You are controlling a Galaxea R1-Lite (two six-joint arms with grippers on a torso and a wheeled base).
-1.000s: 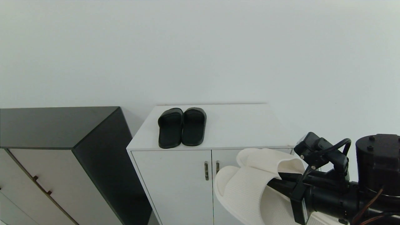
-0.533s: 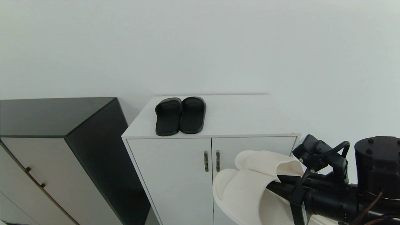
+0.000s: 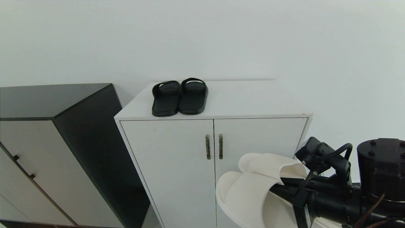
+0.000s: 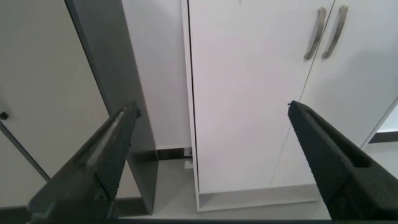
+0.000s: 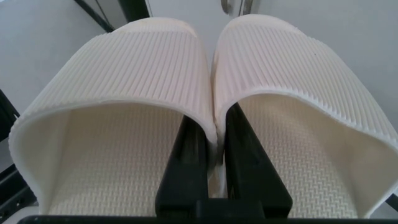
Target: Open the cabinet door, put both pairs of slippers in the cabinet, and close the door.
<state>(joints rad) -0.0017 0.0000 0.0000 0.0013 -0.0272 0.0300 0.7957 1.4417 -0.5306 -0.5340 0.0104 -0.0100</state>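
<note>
Both white slippers (image 3: 253,186) clamped in the right pincer (image 5: 213,143) freed the open left pincer (image 4: 212,111) for the shut door (image 3: 171,164) ahead.

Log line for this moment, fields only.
cabinet doors: shut | black slippers: on cabinet top | white slippers: gripped by right tool | left tool: open, empty

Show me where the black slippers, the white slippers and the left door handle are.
black slippers (image 3: 191,101), head view, footbed of one slipper
white slippers (image 5: 149,68), right wrist view, ribbed strap of one slipper
left door handle (image 3: 207,147), head view, middle of the bar
</note>
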